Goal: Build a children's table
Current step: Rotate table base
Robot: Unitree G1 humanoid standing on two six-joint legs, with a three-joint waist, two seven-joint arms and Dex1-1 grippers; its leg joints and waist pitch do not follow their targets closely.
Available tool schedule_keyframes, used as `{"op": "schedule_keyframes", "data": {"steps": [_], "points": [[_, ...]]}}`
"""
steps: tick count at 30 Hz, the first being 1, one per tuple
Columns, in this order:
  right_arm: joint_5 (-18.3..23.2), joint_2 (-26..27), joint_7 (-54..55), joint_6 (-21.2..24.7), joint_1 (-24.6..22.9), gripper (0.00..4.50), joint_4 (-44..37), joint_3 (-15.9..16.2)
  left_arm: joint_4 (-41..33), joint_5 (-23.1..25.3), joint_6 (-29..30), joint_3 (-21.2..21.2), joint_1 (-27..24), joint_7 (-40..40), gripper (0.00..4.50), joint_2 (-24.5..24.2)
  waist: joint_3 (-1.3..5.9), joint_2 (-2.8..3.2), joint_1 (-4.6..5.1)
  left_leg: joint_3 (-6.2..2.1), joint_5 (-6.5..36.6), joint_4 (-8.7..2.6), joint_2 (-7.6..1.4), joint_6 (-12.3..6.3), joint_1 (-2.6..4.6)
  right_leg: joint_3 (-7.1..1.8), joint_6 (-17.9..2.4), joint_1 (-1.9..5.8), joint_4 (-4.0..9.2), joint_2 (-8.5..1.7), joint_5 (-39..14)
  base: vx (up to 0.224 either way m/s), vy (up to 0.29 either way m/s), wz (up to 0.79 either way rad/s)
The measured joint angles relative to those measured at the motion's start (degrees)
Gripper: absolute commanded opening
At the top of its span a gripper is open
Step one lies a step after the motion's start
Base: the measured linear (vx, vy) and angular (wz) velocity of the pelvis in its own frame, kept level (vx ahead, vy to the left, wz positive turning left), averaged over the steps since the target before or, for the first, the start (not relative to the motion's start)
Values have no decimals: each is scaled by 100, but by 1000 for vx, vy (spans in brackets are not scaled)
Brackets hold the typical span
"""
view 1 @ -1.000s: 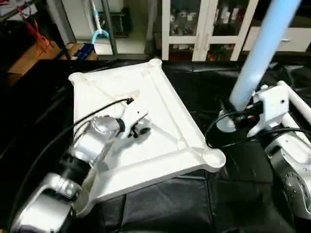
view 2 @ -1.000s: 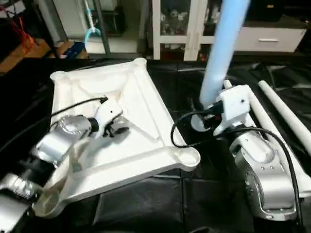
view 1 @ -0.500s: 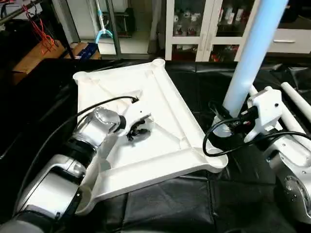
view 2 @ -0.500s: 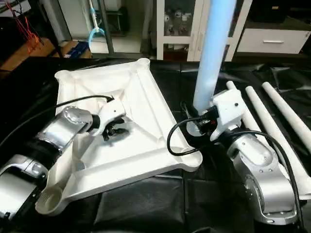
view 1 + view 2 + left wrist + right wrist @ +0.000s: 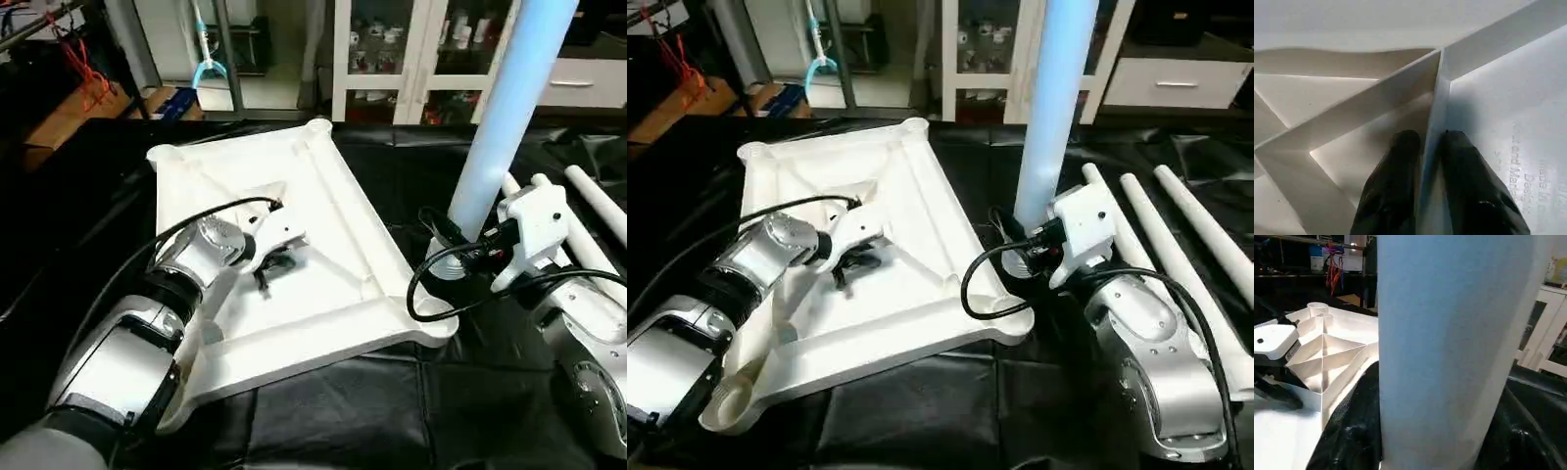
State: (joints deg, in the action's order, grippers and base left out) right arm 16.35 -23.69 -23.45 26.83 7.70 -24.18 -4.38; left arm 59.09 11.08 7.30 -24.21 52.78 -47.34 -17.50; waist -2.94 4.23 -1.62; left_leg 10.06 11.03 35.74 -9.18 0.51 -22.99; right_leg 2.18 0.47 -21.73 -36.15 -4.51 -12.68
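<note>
While the top [image 5: 333, 211] lies ribs-up, left tool [image 5: 1431, 147] pinches a rib [image 5: 1432, 117] to steady it; right tool [image 5: 1043, 257] clamps a leg [image 5: 1055, 108] upright (apparently for socketing).

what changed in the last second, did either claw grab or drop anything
The left claw has closed its fingers around a rib of the upturned table top, near the X's centre. The right claw still holds the upright leg. The top has not visibly moved.

One table top [image 5: 911, 196], four white legs [image 5: 1058, 88].
</note>
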Motion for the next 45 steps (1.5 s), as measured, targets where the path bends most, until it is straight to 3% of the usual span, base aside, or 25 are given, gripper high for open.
{"op": "schedule_keyframes", "data": {"steps": [10,17,21,26,31,41,45], "points": [[-7,49,21,0,1,186,0,46,38,26,177,85,24,-144,14,-81,1,0,50,3,-1,0,-1,-1,5,-2,-8,-2,2,0,5,0,0,0],[-24,120,51,-1,0,186,1,112,-91,-11,525,325,-205,-119,1,-715,1,-1,254,3,1,-3,-10,3,23,6,-12,-4,1,1,8,0,0,0],[-25,159,54,-4,-5,186,1,162,-478,-22,379,449,-584,-172,1,-1103,2,-2,277,5,2,-10,-9,4,32,3,-12,-2,2,1,8,0,0,0],[-45,200,52,-15,1,186,20,231,-1373,-290,-403,601,-1387,-761,1,-1520,5,-14,192,14,3,-22,-9,6,35,2,-12,-3,11,-2,7,0,0,0],[-49,222,47,-15,40,186,72,268,-1749,-317,-989,448,-1635,-988,1,-1552,5,-22,-34,29,2,-25,-8,7,33,2,-12,-1,15,-10,7,0,0,0],[-50,222,47,-15,63,186,73,268,-1733,-60,-1366,392,-1628,-798,1,-1398,7,-29,-83,136,2,-46,-6,2,36,4,-11,-6,10,-73,8,0,0,0],[-46,222,48,-14,56,186,66,267,-1599,-9,-1713,355,-1611,-775,1,-1442,9,-35,-68,143,2,-45,-3,1,36,0,-10,-6,11,-78,8,0,0,0]]}}
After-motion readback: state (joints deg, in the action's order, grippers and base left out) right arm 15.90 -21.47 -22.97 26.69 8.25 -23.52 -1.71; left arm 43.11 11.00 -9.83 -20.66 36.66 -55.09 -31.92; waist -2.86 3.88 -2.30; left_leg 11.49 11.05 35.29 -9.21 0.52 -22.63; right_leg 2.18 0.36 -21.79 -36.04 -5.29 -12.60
